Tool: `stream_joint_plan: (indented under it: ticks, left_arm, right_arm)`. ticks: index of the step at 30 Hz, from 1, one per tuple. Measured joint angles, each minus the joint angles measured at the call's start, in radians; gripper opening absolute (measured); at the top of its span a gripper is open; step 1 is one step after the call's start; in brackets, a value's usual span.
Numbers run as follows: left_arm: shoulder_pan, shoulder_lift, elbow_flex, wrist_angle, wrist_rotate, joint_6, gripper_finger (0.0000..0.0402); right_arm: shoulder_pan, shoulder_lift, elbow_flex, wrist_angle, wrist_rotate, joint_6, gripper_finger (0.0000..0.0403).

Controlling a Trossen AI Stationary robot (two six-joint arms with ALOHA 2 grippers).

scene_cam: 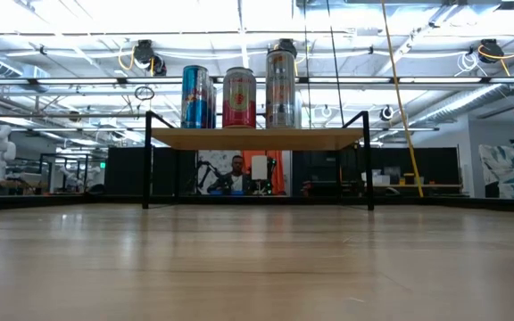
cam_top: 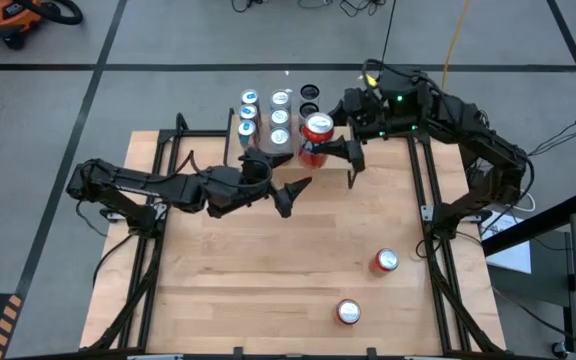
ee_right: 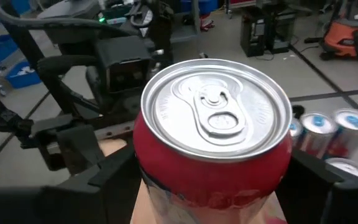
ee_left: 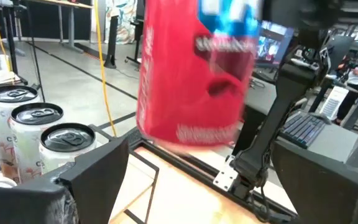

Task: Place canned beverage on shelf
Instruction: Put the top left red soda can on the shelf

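**Right gripper holds red can above shelf; left gripper spread wide, empty**

Right gripper [cam_top: 330, 150] is clamped around a red can [cam_top: 317, 137], fingers on either side of its body, can upright with silver lid and pull tab facing up. In the right wrist view the red can [ee_right: 216, 143] fills the frame between the dark fingers [ee_right: 114, 180]. Held can is in the air over the right part of the shelf [cam_top: 288, 160], near the back edge of the table [cam_top: 298, 250].

Left gripper [cam_top: 286, 178] is spread wide, nothing between its fingers, just in front of the shelf and near the held can. Left wrist view looks past its open fingers [ee_left: 95, 168] straight at the red can [ee_left: 194, 71], apart from it.

Shelf top carries a cluster of silver-topped cans [cam_top: 264, 118]. Low view shows the shelf [scene_cam: 257, 139] with three tall cans standing upright on it: blue can [scene_cam: 196, 96], red-pink can [scene_cam: 239, 97], silver can [scene_cam: 281, 88].

Two more red cans stand on the table well apart from the shelf, toward the front right: one [cam_top: 385, 261] near the right frame rail, another [cam_top: 348, 312] closer to the front edge.
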Motion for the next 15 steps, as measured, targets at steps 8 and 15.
stream_joint_plan:
  ticks: [8,15]
  left_arm:
    - [-0.025,-0.008,0.000,-0.014,-0.008,-0.046,0.0393]
    - [-0.061,-0.013,0.000,-0.013,0.027,-0.105,0.0393]
  right_arm:
    - [-0.075,-0.056,0.000,-0.072,-0.035,-0.052,0.0278]
    - [-0.172,-0.101,0.000,-0.146,-0.135,-0.112,0.0278]
